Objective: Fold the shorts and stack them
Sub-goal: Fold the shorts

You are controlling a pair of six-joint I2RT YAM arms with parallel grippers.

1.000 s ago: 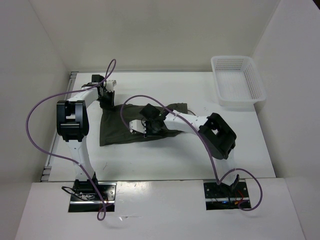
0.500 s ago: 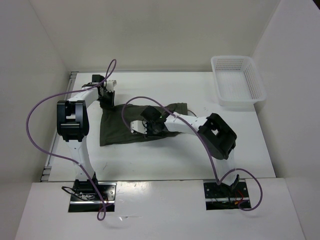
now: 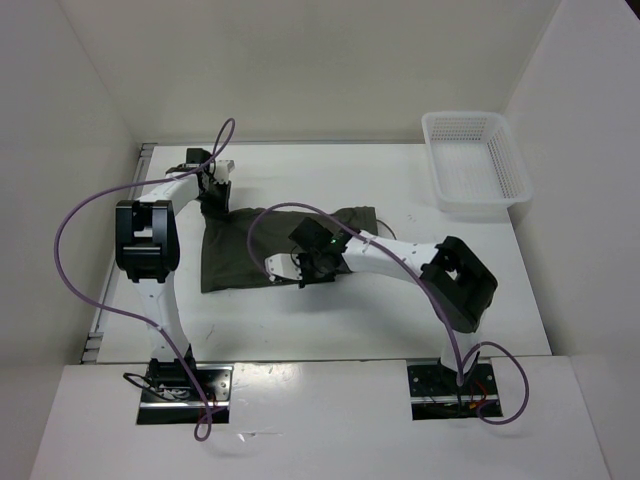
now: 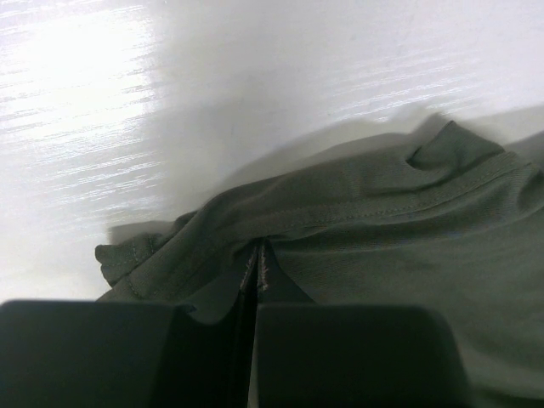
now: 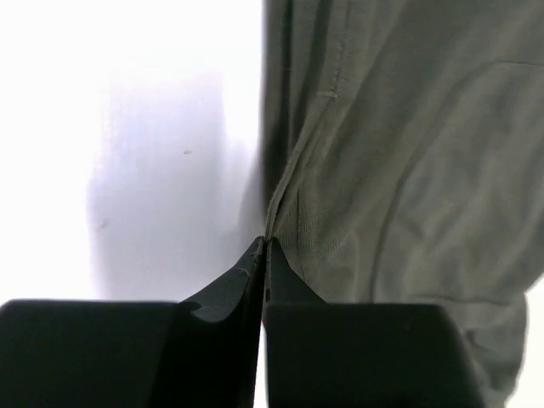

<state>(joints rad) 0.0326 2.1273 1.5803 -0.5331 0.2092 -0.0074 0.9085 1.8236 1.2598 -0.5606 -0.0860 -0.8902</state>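
The dark olive shorts [image 3: 240, 250] lie spread on the white table, left of centre. My left gripper [image 3: 212, 192] is at their far left corner. In the left wrist view this gripper [image 4: 257, 255] is shut on a pinched fold of the shorts [image 4: 408, 221], which bunch up around the tips. My right gripper [image 3: 303, 272] is at the near edge of the cloth. In the right wrist view it [image 5: 265, 245] is shut, with the hem of the shorts [image 5: 408, 127] running into the tips.
A white mesh basket [image 3: 480, 207] stands at the far right of the table [image 3: 400, 310]. White walls enclose the table on the left, back and right. Purple cables loop above both arms.
The right gripper has shut on the near hem of the shorts and shifted slightly toward me, and its elbow swung right. The left arm has held still.
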